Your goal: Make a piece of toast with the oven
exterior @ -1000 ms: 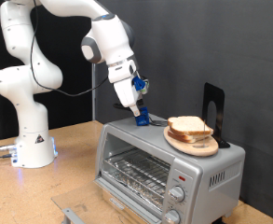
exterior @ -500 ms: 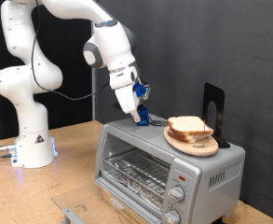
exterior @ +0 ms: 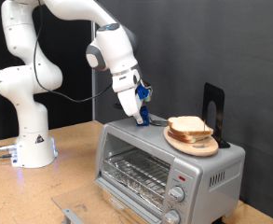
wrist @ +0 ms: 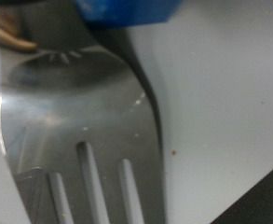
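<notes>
The silver toaster oven point(exterior: 164, 163) stands on the wooden table in the lower right of the exterior view. Its wire rack point(exterior: 136, 171) shows at the front with no bread on it. Bread slices point(exterior: 189, 128) lie piled on a wooden plate point(exterior: 199, 147) on the oven's top; no single slice lies apart. My gripper point(exterior: 143, 118) is down on the oven's top, just left of the plate. In the wrist view its blue fingers point(wrist: 127, 9) are open over the neck of a slotted metal spatula point(wrist: 80, 112) lying on the oven's top.
A black upright stand point(exterior: 213, 107) is behind the plate on the oven. The oven's knobs point(exterior: 178, 194) and red light point(exterior: 181, 176) are at its front right. My white base point(exterior: 29, 140) stands at the left. The metal handle of the oven's open glass door shows at the front.
My wrist has shifted slightly toward the exterior view's right while the fingertips have come down a little to the oven's top. The bread and plate have not moved.
</notes>
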Motion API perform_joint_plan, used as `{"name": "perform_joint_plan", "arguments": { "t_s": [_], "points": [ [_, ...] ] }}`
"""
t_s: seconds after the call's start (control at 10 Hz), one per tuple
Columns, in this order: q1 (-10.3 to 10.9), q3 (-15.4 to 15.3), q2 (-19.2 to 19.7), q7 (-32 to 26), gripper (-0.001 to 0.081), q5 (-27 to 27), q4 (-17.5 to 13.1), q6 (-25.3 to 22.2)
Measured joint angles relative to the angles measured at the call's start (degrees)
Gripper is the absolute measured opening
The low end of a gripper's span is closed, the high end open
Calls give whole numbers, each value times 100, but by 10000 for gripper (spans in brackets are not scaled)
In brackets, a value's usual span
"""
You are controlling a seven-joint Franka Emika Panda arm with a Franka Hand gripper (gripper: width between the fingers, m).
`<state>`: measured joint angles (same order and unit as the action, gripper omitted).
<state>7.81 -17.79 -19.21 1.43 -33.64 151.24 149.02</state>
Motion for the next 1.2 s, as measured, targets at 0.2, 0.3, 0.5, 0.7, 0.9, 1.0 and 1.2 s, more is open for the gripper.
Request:
{"name": "perform_joint_plan", "arguments": {
  "t_s": [0.2,0.3,0.5,0.7,0.9,1.0,1.2],
  "points": [
    [22,-24,5,-11,758,-87,-3,1],
    [23,-28,5,-11,582,-104,-9,1],
    [24,-29,8,-3,466,-128,-13,2],
    [24,-28,9,-3,466,-271,-27,3],
    [44,-4,-5,-172,466,-700,-125,2],
    [83,41,-62,-326,466,-953,-203,-57],
    [101,161,-352,-363,469,-1046,-344,-582]
  ]
}}
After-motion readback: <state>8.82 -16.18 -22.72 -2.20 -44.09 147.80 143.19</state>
